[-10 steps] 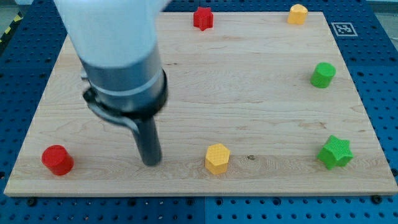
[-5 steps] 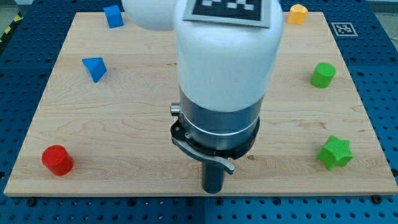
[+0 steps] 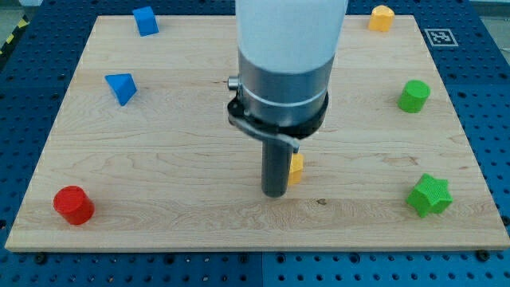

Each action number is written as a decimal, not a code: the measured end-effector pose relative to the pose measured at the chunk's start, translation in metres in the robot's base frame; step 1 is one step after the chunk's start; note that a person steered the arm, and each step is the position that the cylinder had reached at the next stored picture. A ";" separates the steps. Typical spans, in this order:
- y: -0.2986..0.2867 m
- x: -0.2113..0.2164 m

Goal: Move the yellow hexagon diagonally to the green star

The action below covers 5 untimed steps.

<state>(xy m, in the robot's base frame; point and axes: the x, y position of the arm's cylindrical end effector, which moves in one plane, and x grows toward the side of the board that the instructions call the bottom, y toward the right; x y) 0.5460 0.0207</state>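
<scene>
- The rod's tip (image 3: 276, 194) rests on the board (image 3: 183, 143) just below the middle of the frame; it is a plain rod, with nothing to spread or pinch.
- The yellow hexagon (image 3: 296, 169) sits against the rod's right side, mostly hidden.
- The green star (image 3: 430, 195) lies well apart at lower right.
- A green cylinder (image 3: 413, 96) is above the star, and a yellow block (image 3: 382, 17) is at upper right.
- Two blue blocks (image 3: 145, 20) (image 3: 121, 87) are at upper left.
- A red cylinder (image 3: 73, 205) is at lower left.
</scene>
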 end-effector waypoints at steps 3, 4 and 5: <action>0.097 0.061; 0.173 0.071; 0.215 0.068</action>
